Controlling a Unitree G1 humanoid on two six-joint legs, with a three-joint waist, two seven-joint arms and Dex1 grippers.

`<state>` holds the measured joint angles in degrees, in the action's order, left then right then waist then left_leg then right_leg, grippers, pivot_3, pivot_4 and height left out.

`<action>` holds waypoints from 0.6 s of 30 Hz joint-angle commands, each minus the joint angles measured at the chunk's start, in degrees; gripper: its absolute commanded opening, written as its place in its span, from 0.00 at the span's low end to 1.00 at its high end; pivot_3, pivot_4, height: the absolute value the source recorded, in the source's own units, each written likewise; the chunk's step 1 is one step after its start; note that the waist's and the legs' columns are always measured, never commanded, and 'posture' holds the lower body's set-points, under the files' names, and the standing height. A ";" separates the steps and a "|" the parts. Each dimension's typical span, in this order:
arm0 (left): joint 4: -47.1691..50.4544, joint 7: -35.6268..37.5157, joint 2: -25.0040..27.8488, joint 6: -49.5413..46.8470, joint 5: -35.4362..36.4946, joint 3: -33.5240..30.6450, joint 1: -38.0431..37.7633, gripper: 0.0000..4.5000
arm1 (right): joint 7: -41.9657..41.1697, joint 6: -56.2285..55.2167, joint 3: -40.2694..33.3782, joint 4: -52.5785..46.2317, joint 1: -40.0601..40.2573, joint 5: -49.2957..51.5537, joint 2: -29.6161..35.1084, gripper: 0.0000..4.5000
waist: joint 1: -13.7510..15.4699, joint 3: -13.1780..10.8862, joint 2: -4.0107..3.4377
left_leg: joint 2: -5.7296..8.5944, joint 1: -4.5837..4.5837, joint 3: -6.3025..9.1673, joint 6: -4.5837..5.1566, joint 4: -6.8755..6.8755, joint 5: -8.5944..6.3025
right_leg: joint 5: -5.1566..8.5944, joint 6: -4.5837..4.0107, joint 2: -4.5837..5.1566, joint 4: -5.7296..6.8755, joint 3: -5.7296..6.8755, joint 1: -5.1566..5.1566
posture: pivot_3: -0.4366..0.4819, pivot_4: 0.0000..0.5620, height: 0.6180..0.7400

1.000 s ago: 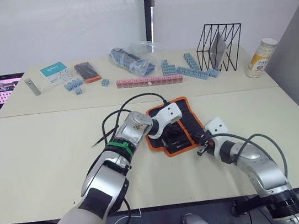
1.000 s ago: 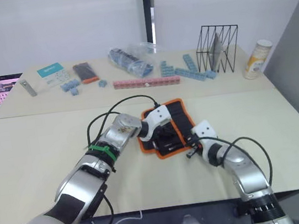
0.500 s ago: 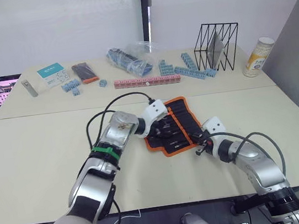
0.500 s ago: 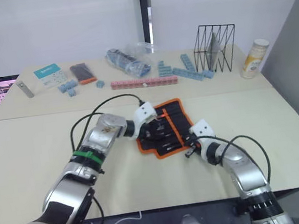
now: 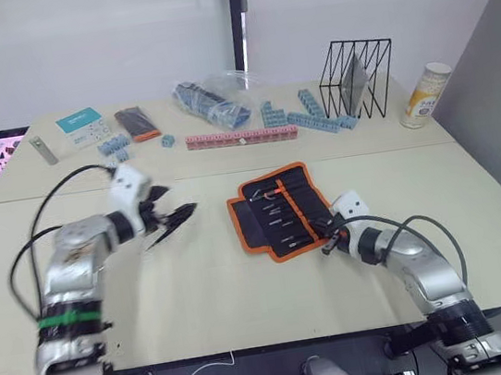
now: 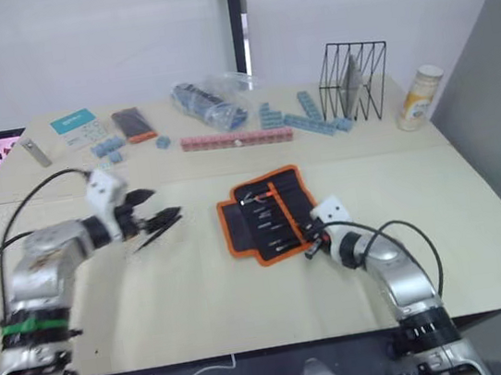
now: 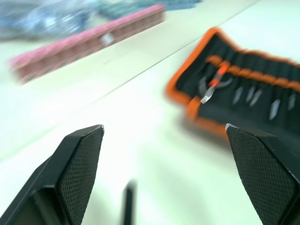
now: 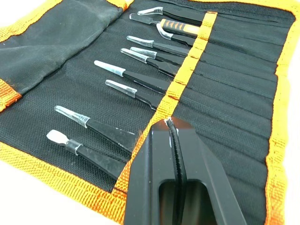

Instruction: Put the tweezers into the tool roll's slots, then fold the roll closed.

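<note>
The right pincer [image 8: 171, 140] is closed with nothing between its two black fingers, and its tips are set against the orange band [image 8: 185, 77] that crosses the inner face of the black fabric tool roll with orange trim edging [image 5: 279, 211]. The roll is spread open and flat on the pale desk [image 5: 216, 276], near the middle and towards the robot's right. All but one of the slim black pointed metal tweezers [image 8: 136, 79] are seated in the narrow black fabric slots [image 8: 229, 93], with their pale tips laid out on the mesh side of the band. An orange-handled tool [image 8: 180, 28] is lodged at the far end of the row. The left pincer [image 5: 173, 219] is held wide open and empty above the desk, well apart from the roll on the robot's left. Along the far side of the desk a row of pink blocks [image 5: 232, 138] and a black wire rack [image 5: 356, 77] are seen
</note>
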<state>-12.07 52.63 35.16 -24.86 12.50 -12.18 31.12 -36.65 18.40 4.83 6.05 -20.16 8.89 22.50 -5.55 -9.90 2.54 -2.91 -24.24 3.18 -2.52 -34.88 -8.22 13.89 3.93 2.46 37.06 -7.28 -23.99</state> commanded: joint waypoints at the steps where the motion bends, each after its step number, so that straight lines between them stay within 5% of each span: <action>1: 8.18 -0.66 2.35 0.23 4.41 -5.12 -4.61 0.98 | -1.68 -0.55 2.21 3.23 -0.45 -1.12 -0.52 0.00 | 0.05 0.00 0.01 | 0.00 0.02 -0.01 0.00 -0.01 0.00 | 0.00 0.00 0.00 -0.01 0.00 0.01 | 0.48 0.27 1.00; 7: 16.73 -1.77 3.59 -0.49 10.19 -16.11 -22.49 0.98 | -3.36 -2.49 3.35 7.38 -3.44 -1.91 -1.88 0.00 | -0.89 0.01 0.01 | -0.14 0.17 -0.17 -0.01 0.14 -0.01 | -0.03 -0.17 0.00 0.01 0.01 -0.01 | 0.48 0.27 1.00; 18: 22.50 -5.80 -2.41 5.13 17.19 -27.56 -41.48 0.98 | -5.02 -4.32 3.61 10.97 -5.70 -2.76 -2.66 0.00 | -0.97 0.02 0.07 | -0.17 0.20 -0.16 -0.03 0.10 -0.02 | 0.26 -0.72 0.01 0.01 0.10 -0.06 | 0.48 0.27 1.00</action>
<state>7.66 47.61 32.79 -21.47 27.59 -36.93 -9.81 -40.19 13.78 6.32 15.50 -26.51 6.88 20.24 -6.52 -9.88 2.60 -3.09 -24.05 3.01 -2.55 -34.79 -8.24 14.16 3.20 2.47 37.07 -7.19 -24.07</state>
